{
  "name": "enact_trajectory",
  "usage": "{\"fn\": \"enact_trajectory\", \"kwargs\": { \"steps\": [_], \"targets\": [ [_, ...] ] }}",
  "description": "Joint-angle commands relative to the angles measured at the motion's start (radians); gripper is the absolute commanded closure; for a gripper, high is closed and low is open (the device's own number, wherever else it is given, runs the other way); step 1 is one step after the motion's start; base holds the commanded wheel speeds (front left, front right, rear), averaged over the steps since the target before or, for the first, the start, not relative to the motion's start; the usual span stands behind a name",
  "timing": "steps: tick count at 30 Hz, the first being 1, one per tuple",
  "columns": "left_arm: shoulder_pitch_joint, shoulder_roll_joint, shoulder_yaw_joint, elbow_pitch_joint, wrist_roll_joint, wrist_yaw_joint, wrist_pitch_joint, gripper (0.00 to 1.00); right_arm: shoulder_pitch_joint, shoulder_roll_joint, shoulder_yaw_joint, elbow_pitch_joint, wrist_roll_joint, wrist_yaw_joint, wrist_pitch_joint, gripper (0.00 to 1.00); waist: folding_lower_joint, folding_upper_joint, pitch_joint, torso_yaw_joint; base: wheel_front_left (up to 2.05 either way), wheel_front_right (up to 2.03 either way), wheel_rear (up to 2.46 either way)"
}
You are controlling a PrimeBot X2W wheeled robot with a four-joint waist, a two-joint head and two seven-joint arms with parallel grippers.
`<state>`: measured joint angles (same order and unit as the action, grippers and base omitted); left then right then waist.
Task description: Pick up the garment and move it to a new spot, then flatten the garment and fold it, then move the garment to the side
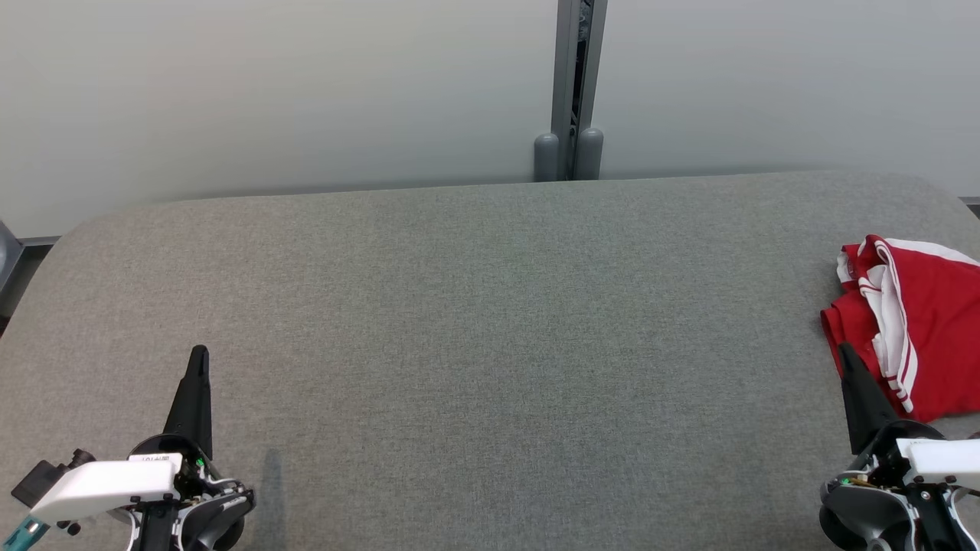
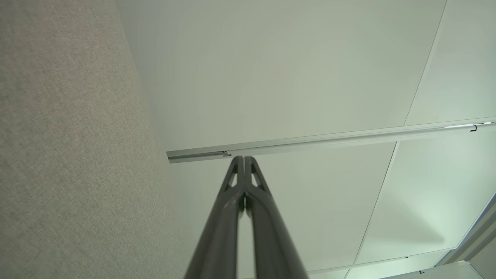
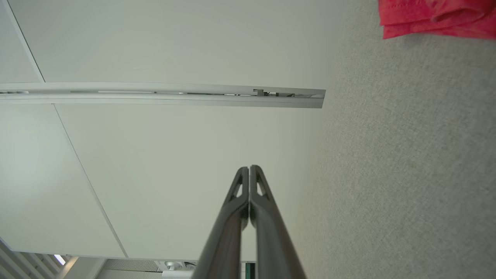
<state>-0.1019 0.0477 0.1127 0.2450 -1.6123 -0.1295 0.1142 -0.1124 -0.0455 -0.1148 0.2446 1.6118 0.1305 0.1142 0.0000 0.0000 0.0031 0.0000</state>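
Note:
The garment (image 1: 926,321) is red with white stripes and lies bunched at the far right edge of the grey table (image 1: 490,321), partly cut off by the head view's border. A corner of the garment (image 3: 438,17) shows at the top right of the right wrist view. My right gripper (image 1: 844,350) is shut and empty, its tip over the garment's near left edge; whether it touches the cloth I cannot tell. In its own view the right gripper (image 3: 249,167) points at the wall. My left gripper (image 1: 199,352) is shut and empty at the lower left, far from the garment, and the left gripper (image 2: 243,158) aims at the wall panel.
Pale wall panels stand behind the table, joined by a grey metal post (image 1: 570,92) at the middle back. The table's felt-like top has rounded corners. A metal rail (image 2: 329,141) crosses the wall in the left wrist view, and the same kind of rail (image 3: 162,95) in the right.

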Motion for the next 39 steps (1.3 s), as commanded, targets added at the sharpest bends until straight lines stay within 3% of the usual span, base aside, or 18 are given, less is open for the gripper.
{"fn": "enact_trajectory", "kwargs": {
  "steps": [1, 39],
  "targets": [
    [-0.013, 0.005, 0.003, -0.003, -0.001, -0.004, 0.003, 1.00, 0.009, -0.009, 0.000, -0.003, 0.002, 0.000, 0.003, 1.00, 0.0000, 0.0000, 0.000, 0.000, 0.00, 0.00, 0.00],
    [-0.014, 0.005, 0.003, -0.003, -0.001, -0.004, 0.003, 1.00, 0.009, -0.010, 0.000, -0.003, 0.003, 0.000, 0.003, 1.00, 0.0000, 0.0000, 0.000, 0.000, 0.00, 0.00, 0.00]
  ]
}}
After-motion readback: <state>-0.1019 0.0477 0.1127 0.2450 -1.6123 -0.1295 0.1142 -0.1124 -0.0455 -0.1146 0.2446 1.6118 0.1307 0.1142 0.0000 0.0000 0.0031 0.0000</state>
